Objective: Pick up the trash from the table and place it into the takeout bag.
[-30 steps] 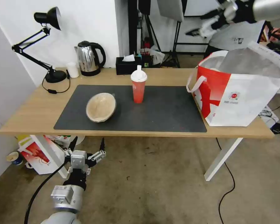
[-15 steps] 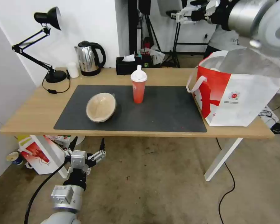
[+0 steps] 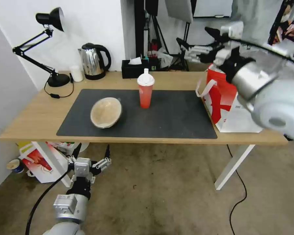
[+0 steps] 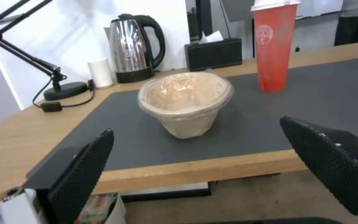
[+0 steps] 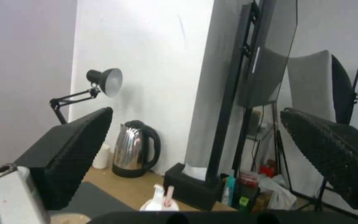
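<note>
On the long light-wood table (image 3: pixel 39 114), two pieces of trash are seen on the dark grey rectangular mat (image 3: pixel 173 114): a round tan lidded bowl (image 3: pixel 106 112), upright on its base, and a tall red cup with a white spouted lid (image 3: pixel 145 88), standing upright and well apart from the bowl. The large white takeout bag with a broad red panel (image 3: pixel 223 101) is stood at the table's right end. The right gripper (image 3: pixel 199 44) is held high above the table's far edge, beside the bag, its fingers spread and empty. The left gripper (image 3: pixel 89 153) is parked below the table's near edge, fingers likewise spread. A withdrawal from the bag is judged to be in hand; the cup is nearest.
</note>
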You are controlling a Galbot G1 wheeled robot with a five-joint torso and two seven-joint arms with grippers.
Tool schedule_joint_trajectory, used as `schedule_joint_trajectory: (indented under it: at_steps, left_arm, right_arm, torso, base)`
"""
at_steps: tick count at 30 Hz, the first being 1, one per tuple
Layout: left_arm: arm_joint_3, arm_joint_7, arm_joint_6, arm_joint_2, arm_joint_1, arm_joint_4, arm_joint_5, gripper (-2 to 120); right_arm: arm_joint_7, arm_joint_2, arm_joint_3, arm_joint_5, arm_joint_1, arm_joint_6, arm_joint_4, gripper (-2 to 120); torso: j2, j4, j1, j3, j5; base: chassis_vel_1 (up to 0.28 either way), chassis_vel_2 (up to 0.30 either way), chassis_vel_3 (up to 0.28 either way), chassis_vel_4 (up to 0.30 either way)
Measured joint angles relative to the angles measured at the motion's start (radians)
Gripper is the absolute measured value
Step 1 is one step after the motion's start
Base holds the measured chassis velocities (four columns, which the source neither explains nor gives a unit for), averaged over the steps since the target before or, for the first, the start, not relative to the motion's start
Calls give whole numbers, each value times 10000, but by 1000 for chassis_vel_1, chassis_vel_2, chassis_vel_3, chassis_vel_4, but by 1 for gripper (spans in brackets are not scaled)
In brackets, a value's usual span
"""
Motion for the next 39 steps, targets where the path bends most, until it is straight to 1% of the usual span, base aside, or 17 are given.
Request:
schedule_joint_trajectory:
  at_steps: [2, 5, 6, 8, 10, 11, 13, 15, 20, 23, 24, 28, 29, 33, 34, 37, 39]
  left_arm:
    - [0, 0, 0, -2, 0, 0, 0, 100]
    - [0, -1, 0, -1, -1, 0, 0, 100]
    - [0, -1, 0, -1, -1, 0, 0, 100]
    - [-1, 0, 0, 0, 1, 0, 0, 100]
    - [0, 0, 0, 0, 0, 0, 0, 100]
    - [0, 0, 0, 0, 0, 0, 0, 100]
    - [-2, 0, 0, 0, 0, 0, 0, 100]
    - [0, 0, 0, -1, 0, 0, 0, 100]
    - [1, 0, 0, -2, 0, 0, 0, 100]
    - [0, -1, 0, -2, 0, 0, 1, 100]
    - [0, -1, 0, -2, 0, 0, 1, 100]
    - [-2, -1, 0, -3, 0, 0, 0, 100]
    - [-2, -1, 0, -3, 0, 0, 0, 100]
    - [0, -1, 0, -1, 0, 0, 0, 100]
    - [0, -1, 0, -1, 0, 0, 0, 100]
    - [0, -1, 0, -1, 0, 0, 0, 100]
    - [0, -1, 0, 0, 0, 0, 0, 100]
  right_arm:
    - [-18, 41, 216, -343, -474, 140, 65, 100]
    - [-244, 180, 1752, -1401, -2418, 593, 296, 100]
    - [-244, 180, 1752, -1401, -2418, 593, 296, 100]
    - [-450, 392, 2605, -2132, -4107, 927, 393, 100]
    - [-699, 654, 3363, -2813, -5397, 1257, 488, 100]
    - [-699, 654, 3363, -2813, -5397, 1257, 488, 100]
    - [-875, 906, 3897, -3294, -6391, 1520, 625, 100]
    - [-934, 1400, 4471, -3968, -7625, 1832, 958, 100]
    - [-880, 2213, 5096, -4944, -9055, 2263, 1336, 100]
    - [-813, 3329, 5796, -6358, -10695, 3074, 1555, 100]
    - [-813, 3329, 5796, -6358, -10695, 3074, 1555, 100]
    - [-844, 4631, 5886, -7977, -12300, 4167, 1700, 100]
    - [-844, 4631, 5886, -7977, -12300, 4167, 1700, 100]
    - [-360, 5996, 5106, -9883, -13189, 5207, 1831, 100]
    - [-360, 5996, 5106, -9883, -13189, 5207, 1831, 100]
    - [349, 7090, 4327, -11511, -13611, 5873, 1679, 100]
    - [430, 7242, 4223, -11710, -13670, 5977, 1637, 100]
  torso:
    - [-1, 6, 0, 1, 3]
    - [0, 5, 1, 1, -7]
    - [0, 5, 1, 1, -7]
    - [0, -1, 0, 1, 12]
    - [0, 1, 0, 1, 0]
    - [0, 1, 0, 1, 0]
    - [0, 3, 1, 1, 2]
    - [-1, 3, 0, 1, -1]
    - [0, 5, 1, 0, -2]
    - [0, 2, 1, 0, 0]
    - [0, 2, 1, 0, 0]
    - [0, 2, 2, 1, -1]
    - [0, 2, 2, 1, -1]
    - [0, 2, 1, 0, 0]
    - [0, 2, 1, 0, 0]
    - [1, 3, 1, 1, -1]
    - [0, 2, 1, 1, 2]
  base:
    - [0, 0, 0, 0]
    - [0, 0, 0, 0]
    - [0, 0, 0, 0]
    - [0, 0, 0, 0]
    - [0, 0, 0, 0]
    - [0, 0, 0, 0]
    - [0, 0, 0, 0]
    - [0, 0, 0, 0]
    - [0, 0, 0, 0]
    - [0, 0, 0, 0]
    - [0, 0, 0, 0]
    - [0, 0, 0, 0]
    - [0, 0, 0, 0]
    - [0, 0, 0, 0]
    - [0, 0, 0, 0]
    - [0, 0, 0, 0]
    - [0, 0, 0, 0]
